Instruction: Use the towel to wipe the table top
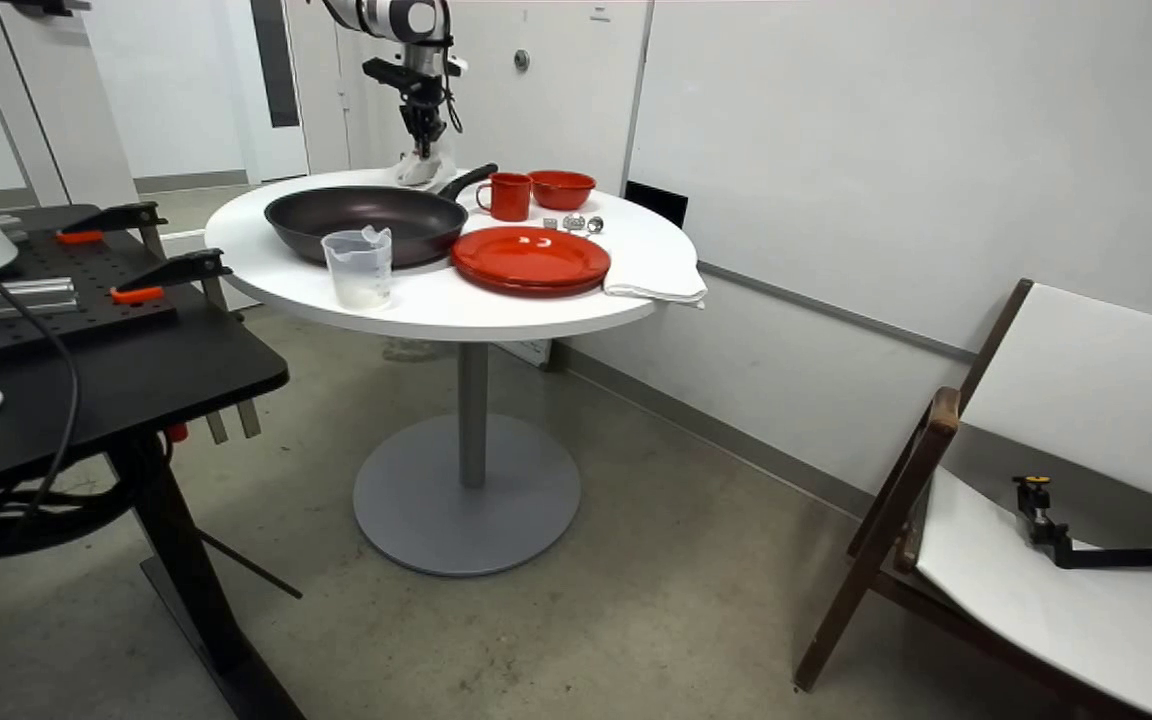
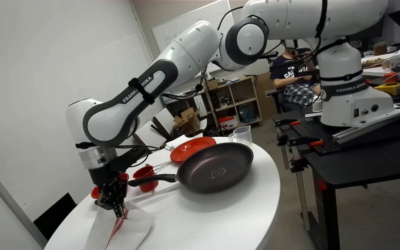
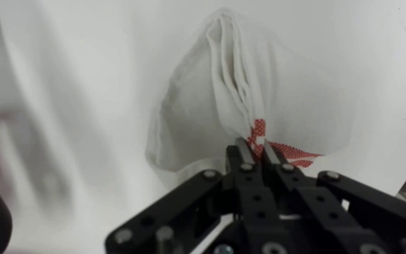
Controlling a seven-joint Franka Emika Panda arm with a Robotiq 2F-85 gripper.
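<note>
Low over the worktop (image 2: 217,222), you had the pincer (image 3: 257,150) clenched on the towel (image 3: 196,123), nipping it right at the woven red stripe, and what a bunch: soft white pleats running away from the grip, looser panels spread to both sides. Straight below lay that surface to be wiped, round, white, smooth; the cloth seemed to meet it, though how firmly, you couldn't tell.

Now the crux! Toward the robot's base (image 2: 356,100) from the pincer sat the frying pan (image 2: 217,166), its long black handle (image 2: 158,178) aimed back at your grip, tip near the pincer. With one arm (image 2: 196,45) alone on the job, your wipe likely called for a low sweep beside the pan, keeping off that handle.

Near the handle stood a glossy red mug (image 1: 513,200), the rounded red bowl (image 1: 563,190) just beside it. Farther along, the pan spread dark, broad and shallow; then came two stacked red plates (image 1: 531,258), shiny discs, a folded white cloth (image 1: 656,280) poking past the rim, and, beyond the pan, a translucent measuring cup (image 1: 361,272).
</note>
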